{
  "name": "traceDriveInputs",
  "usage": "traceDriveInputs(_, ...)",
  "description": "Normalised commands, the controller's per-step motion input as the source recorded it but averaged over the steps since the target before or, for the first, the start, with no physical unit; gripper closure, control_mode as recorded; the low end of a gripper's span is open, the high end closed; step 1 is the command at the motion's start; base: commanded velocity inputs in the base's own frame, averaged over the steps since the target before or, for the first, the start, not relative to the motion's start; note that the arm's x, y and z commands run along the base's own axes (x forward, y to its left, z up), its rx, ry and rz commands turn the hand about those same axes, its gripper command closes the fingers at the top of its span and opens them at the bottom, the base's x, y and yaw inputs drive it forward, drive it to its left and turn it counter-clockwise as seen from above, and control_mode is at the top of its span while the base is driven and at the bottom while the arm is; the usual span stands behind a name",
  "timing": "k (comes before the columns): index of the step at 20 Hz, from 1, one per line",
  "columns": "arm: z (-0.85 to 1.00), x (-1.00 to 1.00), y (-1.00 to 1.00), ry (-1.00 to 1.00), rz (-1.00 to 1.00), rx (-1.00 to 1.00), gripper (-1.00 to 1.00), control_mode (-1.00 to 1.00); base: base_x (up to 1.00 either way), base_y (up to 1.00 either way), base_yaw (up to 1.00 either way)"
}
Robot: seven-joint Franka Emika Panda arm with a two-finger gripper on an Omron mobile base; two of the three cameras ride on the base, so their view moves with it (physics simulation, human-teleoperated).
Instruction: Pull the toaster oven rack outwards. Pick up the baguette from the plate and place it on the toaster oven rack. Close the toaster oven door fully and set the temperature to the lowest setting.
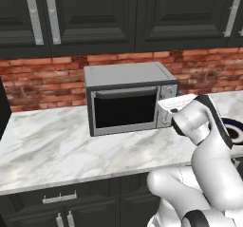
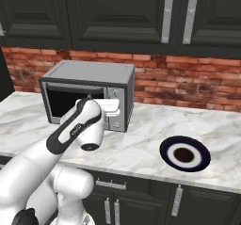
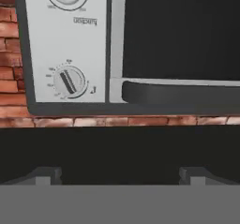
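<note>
Marble counter [image 1: 57, 140]; silver-grey toaster oven [image 1: 128, 79], dark glass

In the hand view, which shows the toaster oven [image 3: 70, 45] upside down, a small dark printed word stands on its silver-grey control panel [image 3: 42, 45] between the two round knobs; it looks like "function", though the letters are blurred. Around the nearer knob [image 3: 69, 81] runs a ring of tiny scale figures, too small to read, with a single dark mark beside it that I cannot make out. In both base views no lettering can be read on anything.
</note>
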Motion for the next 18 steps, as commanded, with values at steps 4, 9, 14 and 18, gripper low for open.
traceDriveInputs(4, -0.09, -0.14, -0.58, 0.17, 0.06, -0.05, -1.0, -1.0, 0.0, 0.0, 0.0)
traceDriveInputs(9, -0.1, -0.09, -0.48, 0.05, 0.18, -0.14, -1.0, -1.0, 0.0, 0.0, 0.0)
traceDriveInputs(14, -0.1, 0.06, -0.43, 0.01, 0.28, -0.06, -1.0, -1.0, 0.0, 0.0, 0.0)
traceDriveInputs(18, -0.41, 0.08, -0.15, 0.03, 0.2, -0.01, -1.0, -1.0, 0.0, 0.0, 0.0)
